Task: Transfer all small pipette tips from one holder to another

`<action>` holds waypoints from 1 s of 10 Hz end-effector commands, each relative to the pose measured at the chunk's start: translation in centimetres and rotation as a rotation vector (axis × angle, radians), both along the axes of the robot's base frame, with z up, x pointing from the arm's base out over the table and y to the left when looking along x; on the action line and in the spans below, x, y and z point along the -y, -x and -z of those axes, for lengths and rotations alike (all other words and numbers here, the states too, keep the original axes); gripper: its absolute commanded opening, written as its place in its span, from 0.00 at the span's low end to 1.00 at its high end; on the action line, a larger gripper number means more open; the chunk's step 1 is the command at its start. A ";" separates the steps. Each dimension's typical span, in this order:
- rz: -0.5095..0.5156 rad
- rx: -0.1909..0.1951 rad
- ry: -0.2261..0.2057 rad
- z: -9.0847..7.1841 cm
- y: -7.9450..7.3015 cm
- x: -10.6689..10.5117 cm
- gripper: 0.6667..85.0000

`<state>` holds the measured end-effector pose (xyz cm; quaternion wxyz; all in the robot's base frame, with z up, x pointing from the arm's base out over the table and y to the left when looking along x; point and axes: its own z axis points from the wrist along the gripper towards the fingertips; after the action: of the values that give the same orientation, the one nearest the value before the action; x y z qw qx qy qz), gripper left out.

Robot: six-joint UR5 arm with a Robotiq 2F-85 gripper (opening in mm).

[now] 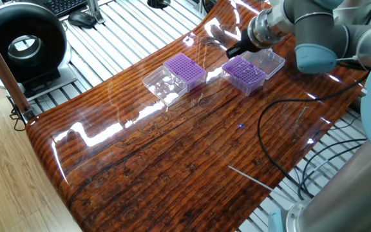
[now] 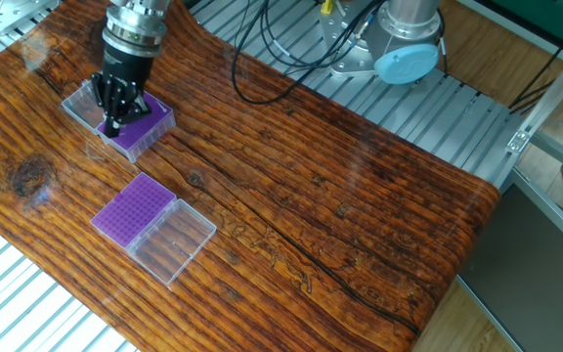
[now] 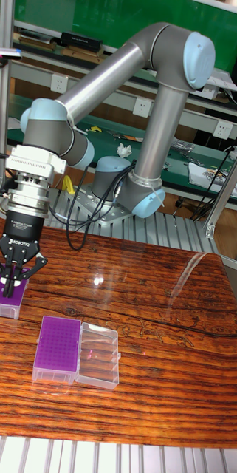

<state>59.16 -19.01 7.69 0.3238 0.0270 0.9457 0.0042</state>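
The end effector (image 2: 118,115) hangs over the purple box (image 2: 143,125) near the counter's corner. Whether its jaws grip anything, I cannot tell. Slight misalignment could bend tips.

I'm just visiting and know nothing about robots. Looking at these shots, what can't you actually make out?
- The exact number of tips: too small to count; only a few pale ones show on the purple box under the hand.
- Whether the hand holds a tip: its fingers are dark and bunched over the far box.
- That far box in the tall view: cut off by the left edge.
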 end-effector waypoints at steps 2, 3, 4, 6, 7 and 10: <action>-0.011 0.059 -0.022 -0.8 -0.8 -0.4 0.00; -0.015 0.071 -0.023 -1.0 -1.0 -0.5 0.00; -0.020 0.082 -0.031 -1.2 -1.2 -0.7 0.00; -0.023 0.089 -0.031 -1.3 -1.4 -0.7 0.00; -0.024 0.091 -0.030 -1.3 -1.3 -0.6 0.00; -0.024 0.080 -0.025 -0.7 -1.1 -0.3 0.00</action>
<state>60.24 -18.25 8.42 0.3589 0.0146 0.9330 0.0211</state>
